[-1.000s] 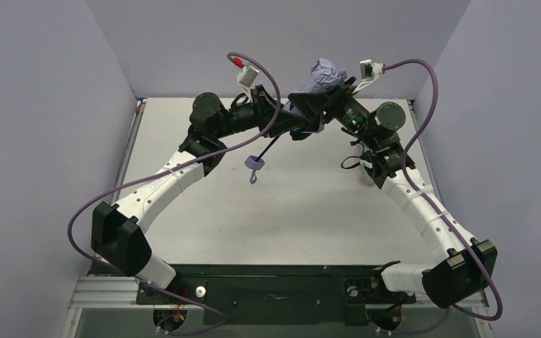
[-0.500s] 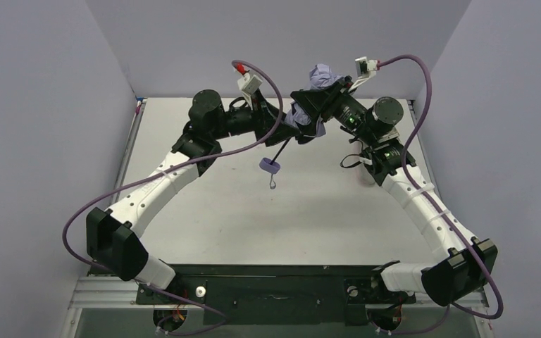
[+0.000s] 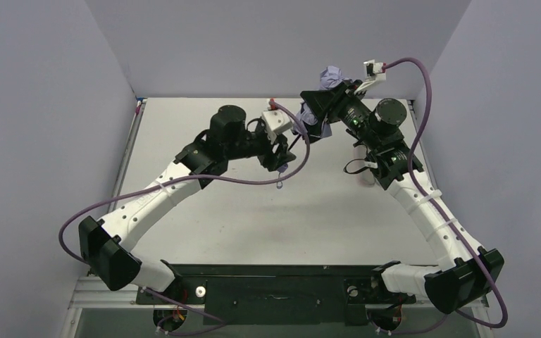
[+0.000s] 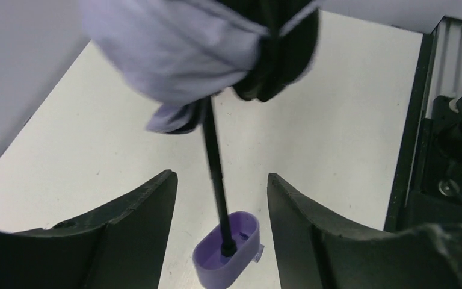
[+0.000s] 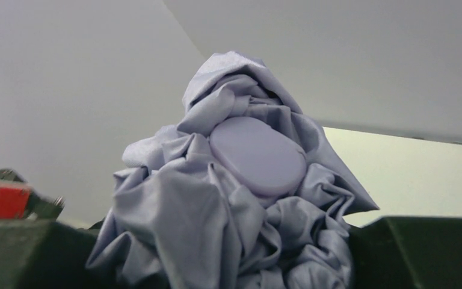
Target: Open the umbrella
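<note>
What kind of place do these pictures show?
Probably a laboratory robot booth: plain grey walls enclose a white table on three sides, and a left arm and a right arm with purple cables are bolted at its near edge.

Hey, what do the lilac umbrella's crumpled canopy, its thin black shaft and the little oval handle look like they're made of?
The crumpled lilac canopy looks like thin woven fabric, likely synthetic: soft creases, faint sheen. The thin black shaft is straight and rigid, probably painted metal, though blur leaves that open. The small lilac oval handle seems moulded plastic: smooth, hollow, evenly coloured.
</note>
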`<act>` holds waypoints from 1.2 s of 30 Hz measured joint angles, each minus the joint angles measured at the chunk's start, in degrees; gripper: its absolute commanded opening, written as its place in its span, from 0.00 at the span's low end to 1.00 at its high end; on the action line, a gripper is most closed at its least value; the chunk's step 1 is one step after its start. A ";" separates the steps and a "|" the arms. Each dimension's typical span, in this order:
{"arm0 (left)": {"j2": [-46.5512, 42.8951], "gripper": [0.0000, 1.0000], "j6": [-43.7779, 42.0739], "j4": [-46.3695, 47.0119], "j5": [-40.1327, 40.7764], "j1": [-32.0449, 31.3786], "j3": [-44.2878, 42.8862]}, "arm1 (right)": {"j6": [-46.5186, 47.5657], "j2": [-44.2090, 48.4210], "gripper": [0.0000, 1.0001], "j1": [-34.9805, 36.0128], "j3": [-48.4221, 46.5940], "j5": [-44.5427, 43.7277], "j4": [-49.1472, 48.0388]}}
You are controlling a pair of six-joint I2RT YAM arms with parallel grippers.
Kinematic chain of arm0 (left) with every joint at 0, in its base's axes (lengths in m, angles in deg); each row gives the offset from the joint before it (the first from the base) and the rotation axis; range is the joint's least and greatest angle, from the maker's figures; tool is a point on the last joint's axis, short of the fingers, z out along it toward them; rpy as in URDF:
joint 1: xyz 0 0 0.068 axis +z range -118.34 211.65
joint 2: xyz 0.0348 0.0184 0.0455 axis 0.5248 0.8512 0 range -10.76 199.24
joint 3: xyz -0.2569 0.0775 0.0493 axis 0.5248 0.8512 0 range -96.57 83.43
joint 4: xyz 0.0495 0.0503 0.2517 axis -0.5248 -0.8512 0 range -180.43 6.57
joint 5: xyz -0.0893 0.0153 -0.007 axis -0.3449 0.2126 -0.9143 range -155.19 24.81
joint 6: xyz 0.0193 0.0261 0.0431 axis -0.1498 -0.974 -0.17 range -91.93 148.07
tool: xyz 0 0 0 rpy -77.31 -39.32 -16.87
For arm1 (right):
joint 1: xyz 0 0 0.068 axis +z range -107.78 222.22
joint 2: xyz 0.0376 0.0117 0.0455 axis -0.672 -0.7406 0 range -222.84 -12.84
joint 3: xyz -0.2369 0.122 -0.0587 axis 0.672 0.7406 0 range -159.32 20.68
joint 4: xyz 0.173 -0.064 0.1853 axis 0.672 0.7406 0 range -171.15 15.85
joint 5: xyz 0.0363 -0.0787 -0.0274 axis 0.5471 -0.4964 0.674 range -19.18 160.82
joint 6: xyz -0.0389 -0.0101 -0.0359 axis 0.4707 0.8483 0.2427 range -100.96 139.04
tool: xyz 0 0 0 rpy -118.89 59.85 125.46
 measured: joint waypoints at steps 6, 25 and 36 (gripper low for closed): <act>2.16 0.38 -8.90 -2.73 12.28 -8.57 -1.49 | -0.13 0.04 0.00 0.42 -0.04 -5.73 5.86; 8.87 0.34 -16.06 -7.08 29.90 -13.31 -3.17 | -3.30 2.75 0.00 0.55 -0.55 -15.89 14.75; 7.02 0.35 -16.02 -8.76 29.88 -10.82 7.72 | -4.07 2.80 0.00 -2.86 -1.36 -15.50 15.47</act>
